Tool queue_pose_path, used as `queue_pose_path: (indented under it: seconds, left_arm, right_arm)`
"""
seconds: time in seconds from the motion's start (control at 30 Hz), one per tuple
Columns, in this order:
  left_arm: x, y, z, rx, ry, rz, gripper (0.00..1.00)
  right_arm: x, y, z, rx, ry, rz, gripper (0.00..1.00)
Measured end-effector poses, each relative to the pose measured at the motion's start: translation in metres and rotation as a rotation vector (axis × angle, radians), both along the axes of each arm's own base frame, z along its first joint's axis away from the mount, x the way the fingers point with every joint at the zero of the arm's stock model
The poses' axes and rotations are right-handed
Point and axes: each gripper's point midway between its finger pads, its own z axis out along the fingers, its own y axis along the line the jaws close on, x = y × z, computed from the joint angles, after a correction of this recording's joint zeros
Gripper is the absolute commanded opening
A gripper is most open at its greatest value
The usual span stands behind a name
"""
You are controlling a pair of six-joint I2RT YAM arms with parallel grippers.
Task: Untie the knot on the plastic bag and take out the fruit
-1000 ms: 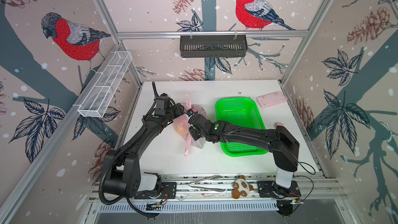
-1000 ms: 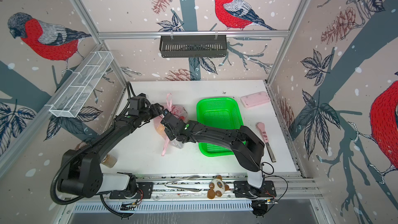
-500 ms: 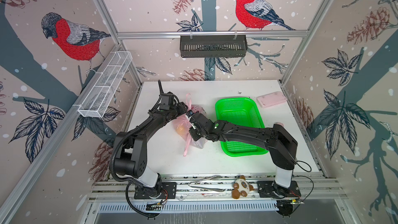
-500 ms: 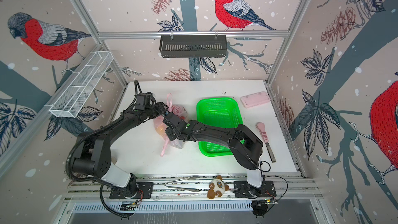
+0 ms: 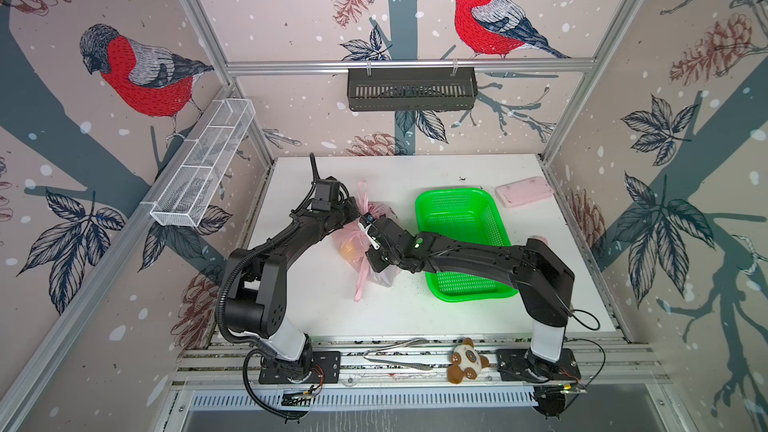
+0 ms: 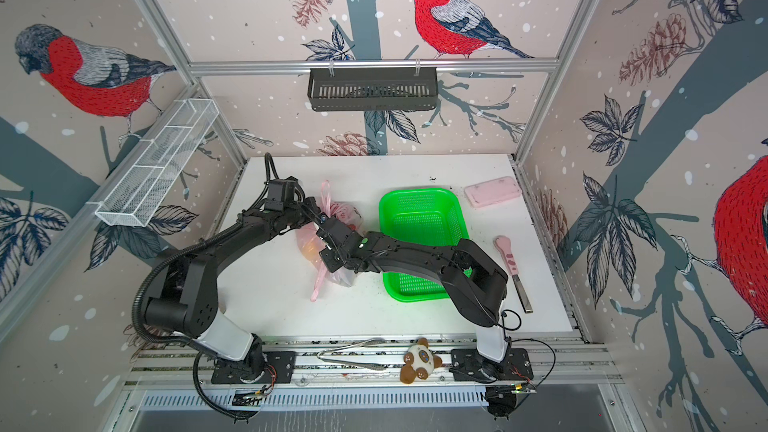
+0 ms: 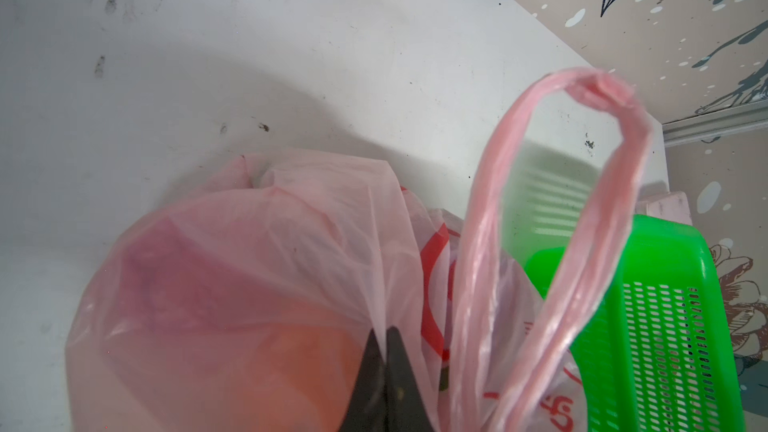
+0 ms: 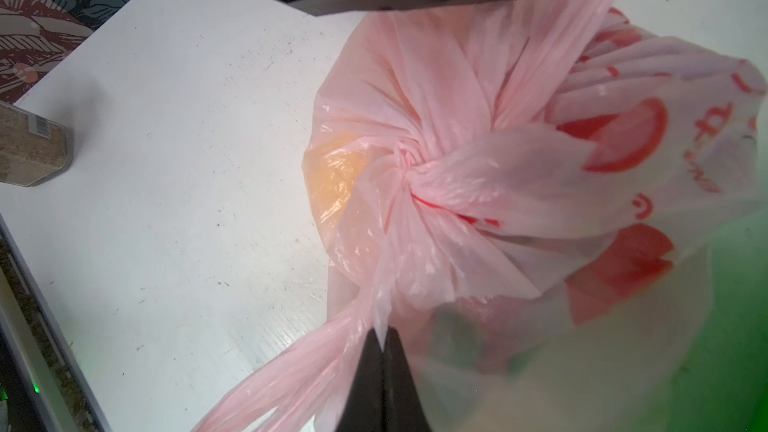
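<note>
Jaws of the left arm [image 5: 299,234] are pressed together, pinching a thin fold of the plastic bag [image 7: 257,251] over an orange fruit [image 7: 291,371]. Jaws of the right arm [image 5: 469,253] are also together, clamped on pink film just below the knot [image 8: 409,168], which is tied, strips twisted tight. Bag sits on the white surface [image 5: 316,309], just beside the green basket [image 5: 457,218]. One handle loop [image 7: 598,89] stands up; one tail [image 5: 360,284] trails toward the front edge.
</note>
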Motion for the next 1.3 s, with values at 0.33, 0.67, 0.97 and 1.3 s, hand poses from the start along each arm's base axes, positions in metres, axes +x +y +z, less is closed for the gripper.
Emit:
queue_pose_path:
  seconds: [0.33,0.67,0.97,1.3]
  left_arm:
    - [-0.011,0.055,0.009,0.013,-0.032,0.162,0.0]
    - [-0.036,0.121,0.002,-0.012,-0.029,0.367,0.0]
    - [-0.05,0.127,-0.007,-0.09,-0.023,0.41,0.0]
    - [-0.058,0.112,0.009,-0.198,-0.073,0.376,0.0]
  right_arm:
    - [0.018,-0.05,0.014,0.011,-0.022,-0.101,0.02]
    - [0.048,-0.107,0.025,0.02,-0.066,-0.258,0.02]
    - [0.056,-0.114,0.043,0.014,-0.132,-0.311,0.22]
    - [0.015,-0.071,0.08,-0.015,-0.271,-0.203,0.57]
